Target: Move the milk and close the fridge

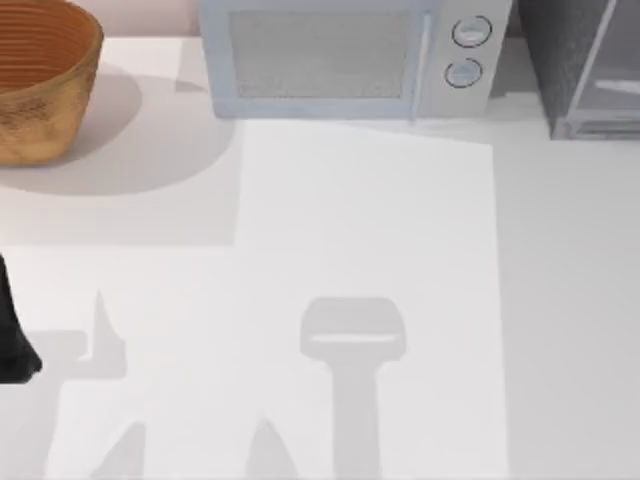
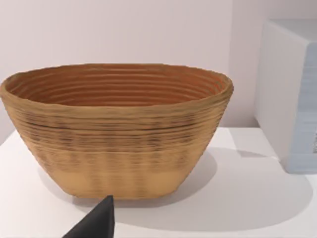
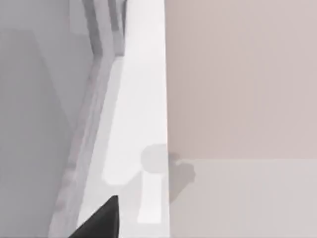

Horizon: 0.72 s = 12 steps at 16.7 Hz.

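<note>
My left arm (image 1: 15, 340) sits parked at the table's left edge, its wrist camera facing the woven basket (image 2: 116, 131) beside the microwave (image 1: 350, 60). I cannot tell whether either gripper is open or closed. The fridge (image 1: 585, 65) stands at the far right corner, and my right wrist looks along what seems to be its pale frame (image 3: 94, 99). With no milk anywhere before me, I judge closing the door is what remains; next I need to find the door's edge.

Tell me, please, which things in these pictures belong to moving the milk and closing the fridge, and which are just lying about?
For the job:
- fridge, far right of the table
- left arm, at the table's left edge

Just lying about:
- microwave, at the back
- woven basket, far left
</note>
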Each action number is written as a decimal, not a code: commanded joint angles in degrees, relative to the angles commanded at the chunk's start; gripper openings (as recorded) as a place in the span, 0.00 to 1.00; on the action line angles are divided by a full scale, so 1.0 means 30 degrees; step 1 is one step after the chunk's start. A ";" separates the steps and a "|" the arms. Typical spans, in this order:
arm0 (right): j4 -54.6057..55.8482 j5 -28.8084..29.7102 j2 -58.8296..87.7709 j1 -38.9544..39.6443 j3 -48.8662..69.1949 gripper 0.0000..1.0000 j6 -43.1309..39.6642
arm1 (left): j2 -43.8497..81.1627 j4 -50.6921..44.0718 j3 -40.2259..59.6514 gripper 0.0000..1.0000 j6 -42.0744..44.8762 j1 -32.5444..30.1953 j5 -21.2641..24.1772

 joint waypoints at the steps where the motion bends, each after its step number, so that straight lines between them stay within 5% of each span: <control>1: 0.0542 0.0032 -0.0014 0.0578 -0.0032 1.00 0.0533 | 0.0000 0.0000 0.0000 1.00 0.0000 0.0000 0.0000; 8: 0.1148 -0.0054 -0.0127 0.0998 -0.0132 1.00 0.1030 | 0.0000 0.0000 0.0000 1.00 0.0000 0.0000 0.0000; 12: 0.2369 0.1955 -0.0665 0.2889 -0.0969 1.00 0.2815 | 0.0000 0.0000 0.0000 1.00 0.0000 0.0000 0.0000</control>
